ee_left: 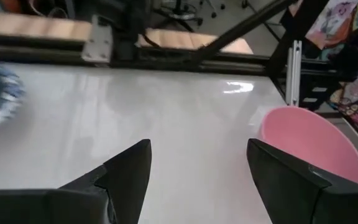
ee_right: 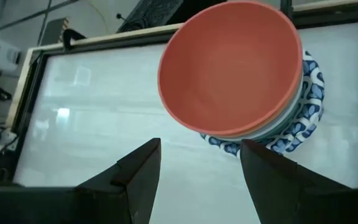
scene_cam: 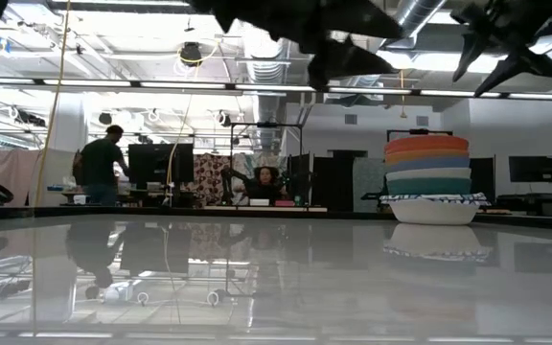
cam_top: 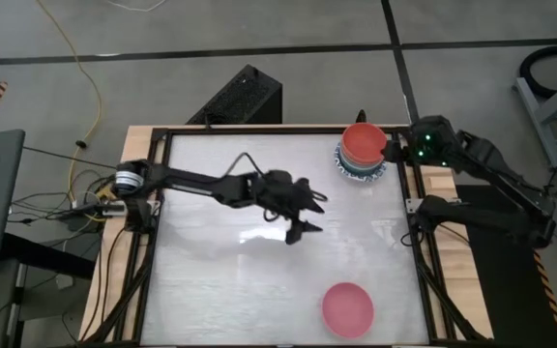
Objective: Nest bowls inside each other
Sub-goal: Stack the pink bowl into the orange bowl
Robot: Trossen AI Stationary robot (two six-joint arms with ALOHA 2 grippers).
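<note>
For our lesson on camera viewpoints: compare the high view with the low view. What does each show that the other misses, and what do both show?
Only the high view shows the whole pink bowl alone at the table's near edge, and the left claw open over mid-table. Only the low view shows the stack's side, its red, orange, blue and teal layers on a white patterned bowl, plus people in the room behind. Both show the stack of bowls and the white table.

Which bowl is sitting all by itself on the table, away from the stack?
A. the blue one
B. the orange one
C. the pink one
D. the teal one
C: the pink bowl lies alone near the table's front edge, while the other bowls sit piled in the stack at the far right corner.
</note>
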